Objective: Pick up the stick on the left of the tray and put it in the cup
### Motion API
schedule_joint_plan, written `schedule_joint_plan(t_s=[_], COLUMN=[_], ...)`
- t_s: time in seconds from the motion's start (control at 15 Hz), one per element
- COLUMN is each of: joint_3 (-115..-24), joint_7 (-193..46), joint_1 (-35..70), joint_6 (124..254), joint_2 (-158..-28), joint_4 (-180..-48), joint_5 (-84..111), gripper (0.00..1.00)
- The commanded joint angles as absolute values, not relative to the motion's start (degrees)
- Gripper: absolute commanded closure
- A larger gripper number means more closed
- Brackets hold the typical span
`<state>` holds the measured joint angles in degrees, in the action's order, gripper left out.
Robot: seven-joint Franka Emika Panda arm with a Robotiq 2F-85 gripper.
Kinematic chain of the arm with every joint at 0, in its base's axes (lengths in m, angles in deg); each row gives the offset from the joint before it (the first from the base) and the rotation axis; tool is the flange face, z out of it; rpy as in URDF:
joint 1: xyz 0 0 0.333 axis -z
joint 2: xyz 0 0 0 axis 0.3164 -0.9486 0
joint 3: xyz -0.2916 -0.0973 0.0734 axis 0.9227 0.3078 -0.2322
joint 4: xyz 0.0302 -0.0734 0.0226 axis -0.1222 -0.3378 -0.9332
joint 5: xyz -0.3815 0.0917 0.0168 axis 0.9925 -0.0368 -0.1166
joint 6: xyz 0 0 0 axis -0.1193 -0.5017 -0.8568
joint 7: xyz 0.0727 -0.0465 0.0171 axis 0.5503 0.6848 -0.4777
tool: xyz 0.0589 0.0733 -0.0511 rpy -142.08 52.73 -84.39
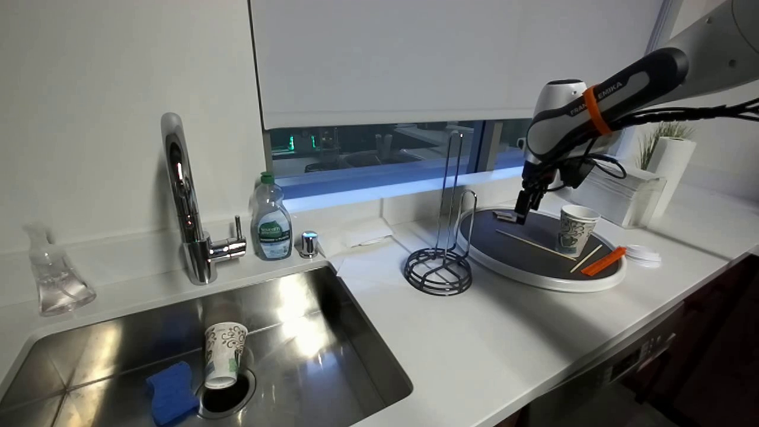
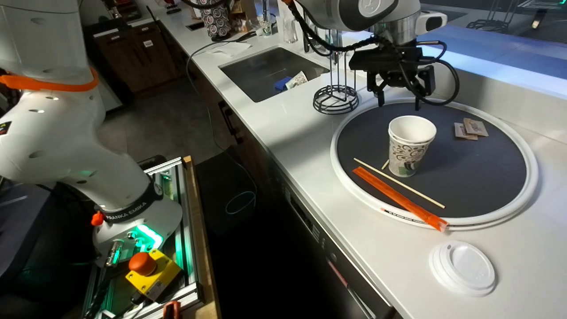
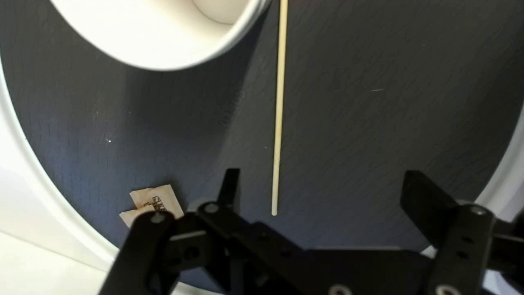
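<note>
I see a pale wall [image 1: 118, 89] and a white blind [image 1: 385, 59] hanging above a strip of window [image 1: 356, 148], blue light lying along the sill [image 1: 356, 185] behind a white counter [image 1: 439, 350]. In an exterior view, brown cabinets [image 2: 133, 66] stand beyond a floor [image 2: 137, 119] that looks grey, though the shadow makes me unsure

The forearm [image 1: 640, 84] slopes down to the wrist [image 2: 398, 30]. The fingers [image 3: 426, 200] point downward in both exterior views and stand well apart in the wrist view. The base [image 2: 166, 216] displays a lit green indicator [image 2: 149, 237]
</note>
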<state>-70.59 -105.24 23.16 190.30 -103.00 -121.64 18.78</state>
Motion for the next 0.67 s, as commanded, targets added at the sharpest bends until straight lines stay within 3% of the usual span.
schedule_joint_plan(t_s=[0.0,0.6], joint_3=[-71.67,-73.03], joint_7=[-104.83,-105.63], joint_1=[24.10,26.75], joint_6=[190.12,188.55], joint_2=[-103.04,-111.96], joint_4=[-121.51,-112.93], joint_5=[19.45,17.04], gripper=[0.00,0.00])
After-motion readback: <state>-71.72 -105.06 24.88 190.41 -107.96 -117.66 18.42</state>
